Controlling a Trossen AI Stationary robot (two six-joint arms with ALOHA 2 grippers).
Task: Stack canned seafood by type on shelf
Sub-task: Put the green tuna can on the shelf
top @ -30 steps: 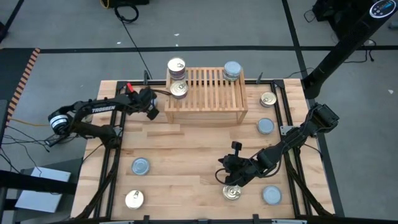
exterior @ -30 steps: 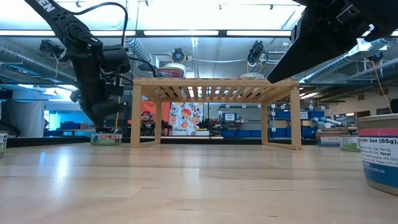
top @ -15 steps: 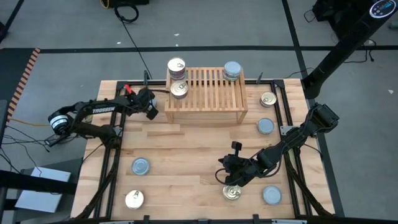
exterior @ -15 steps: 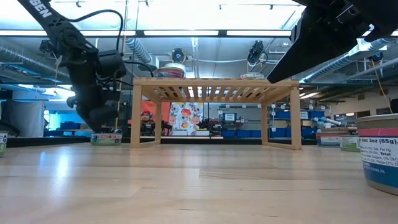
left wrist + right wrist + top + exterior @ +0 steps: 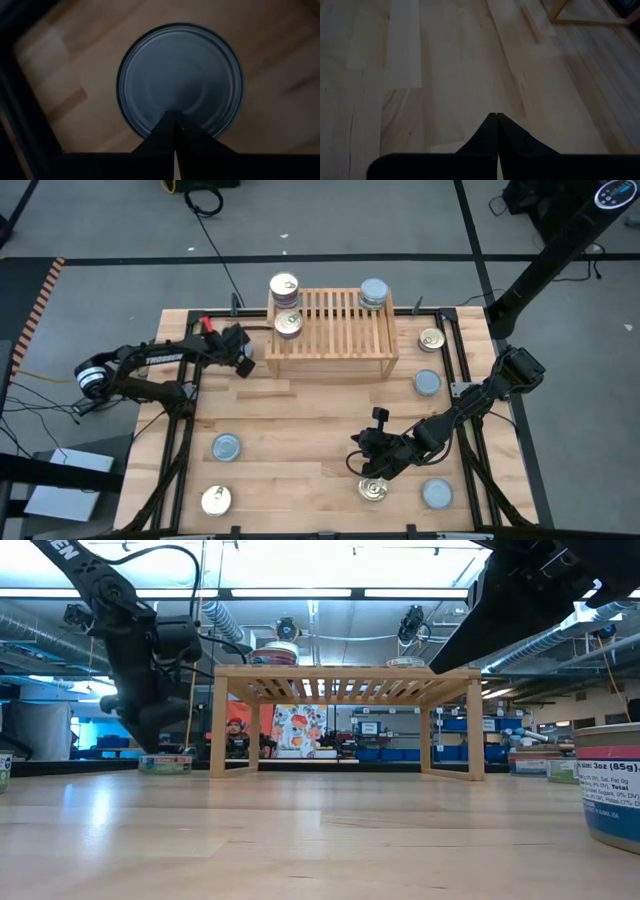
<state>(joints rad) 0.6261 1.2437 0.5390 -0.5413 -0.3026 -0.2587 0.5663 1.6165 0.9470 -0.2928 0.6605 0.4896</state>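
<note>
My left gripper (image 5: 242, 358) is shut and points down beside the wooden shelf's (image 5: 330, 330) left end, over a silver-topped tin (image 5: 180, 65) that stands on the table (image 5: 165, 763). The shelf's slatted top carries a gold-topped stack (image 5: 284, 288), a single gold tin (image 5: 288, 325) and a silver stack (image 5: 373, 292). My right gripper (image 5: 363, 470) is shut, low over bare planks (image 5: 470, 75), just beside a gold tin (image 5: 373, 490). My left gripper's shut fingers (image 5: 165, 132) come from above over the silver tin's top, near its rim (image 5: 150, 132). The tin stands upright on the table. I cannot tell whether the fingertips touch it.
Loose tins stand on the table: silver (image 5: 226, 447), gold (image 5: 216, 500), silver (image 5: 436, 493), silver (image 5: 427, 383) and gold (image 5: 431, 339). One tin (image 5: 610, 785) sits close to the low camera. Black rails (image 5: 190, 430) run along the table's sides.
My left gripper has come down a little, staying shut over the silver tin. My right arm has kept still.
</note>
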